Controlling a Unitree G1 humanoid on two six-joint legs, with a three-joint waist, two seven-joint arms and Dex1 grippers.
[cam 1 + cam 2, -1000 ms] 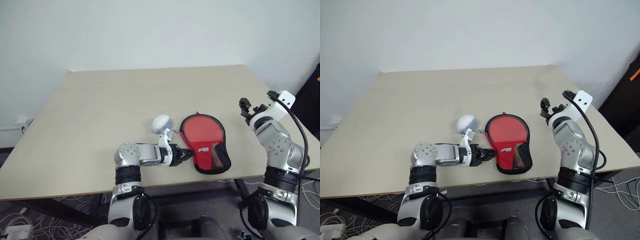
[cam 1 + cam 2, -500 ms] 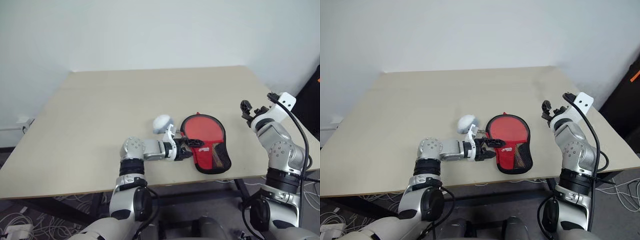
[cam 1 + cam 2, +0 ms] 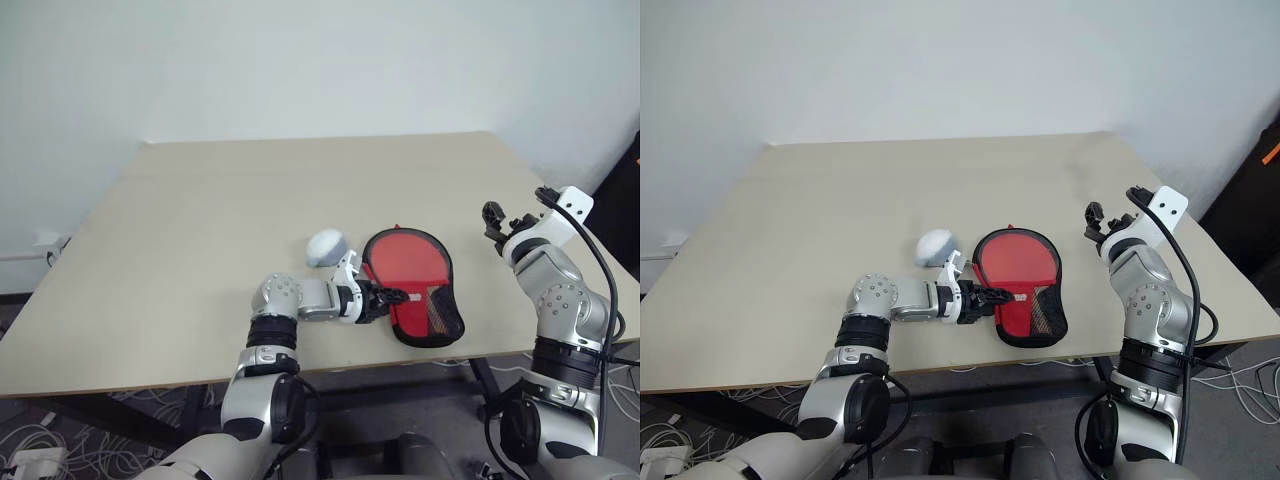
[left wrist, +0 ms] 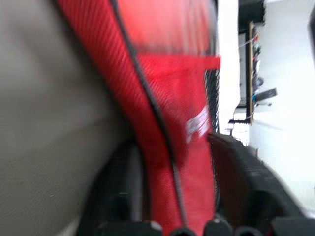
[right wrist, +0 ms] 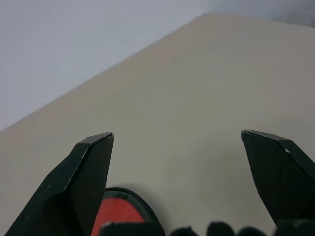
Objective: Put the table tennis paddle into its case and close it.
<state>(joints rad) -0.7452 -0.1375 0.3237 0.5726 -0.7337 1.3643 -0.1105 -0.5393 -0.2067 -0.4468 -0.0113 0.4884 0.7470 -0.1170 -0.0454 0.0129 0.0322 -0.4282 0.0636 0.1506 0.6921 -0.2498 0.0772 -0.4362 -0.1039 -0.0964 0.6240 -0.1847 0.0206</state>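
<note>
The red case (image 3: pixel 410 283), black-edged with a mesh pocket, lies flat on the table near its front edge. My left gripper (image 3: pixel 393 296) reaches in from the left, closing on the narrow handle end. In the left wrist view the red fabric (image 4: pixel 172 147) fills the gap between the two black fingers (image 4: pixel 123 191). The table tennis paddle is hidden. To the right of the case my right gripper (image 3: pixel 503 218) hangs above the table, open and holding nothing. The right wrist view has its fingertips (image 5: pixel 93 162) wide apart over bare tabletop, with the case's rim (image 5: pixel 120 204) just below.
A whitish-grey ball (image 3: pixel 324 246) rests on the table just left of the case, close behind my left wrist. The beige table (image 3: pixel 250 190) stretches bare to the back and left. Its front edge runs just below the case.
My left gripper slid right onto the case's narrow end, spread wide half a second ago and is now closing on it. The right arm stayed still.
</note>
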